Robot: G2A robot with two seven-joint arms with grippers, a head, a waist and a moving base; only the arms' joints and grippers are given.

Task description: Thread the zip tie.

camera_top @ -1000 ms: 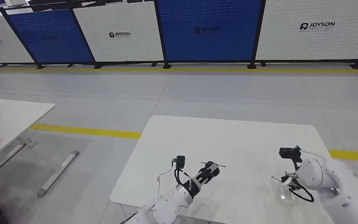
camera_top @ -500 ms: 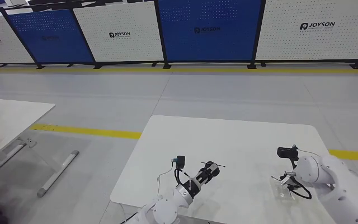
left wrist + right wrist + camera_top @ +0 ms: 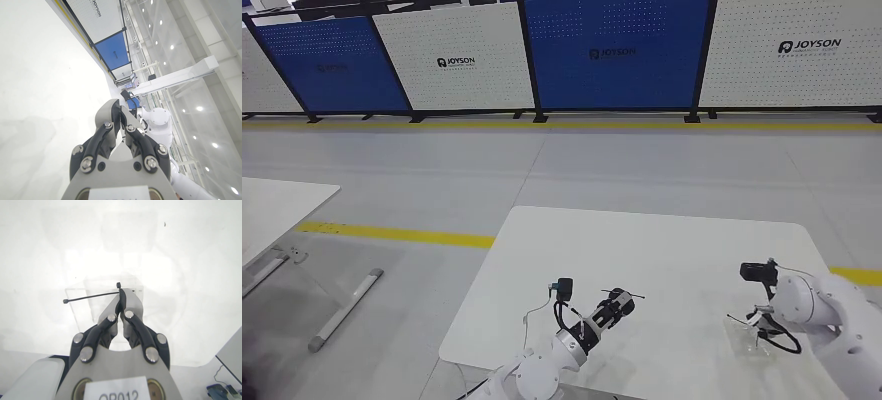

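right gripper [image 3: 120,292] clamped on zip tie [image 3: 90,297], strap sticking out sideways from tips, over clear plate [image 3: 81,311] on table [image 3: 642,250], right side near robot. little black head [image 3: 118,284] poking just past tips (same tie or another? can't tell). left gripper [image 3: 119,110] pinched together over middle of table, well apart from right one, can't tell if anything's in it
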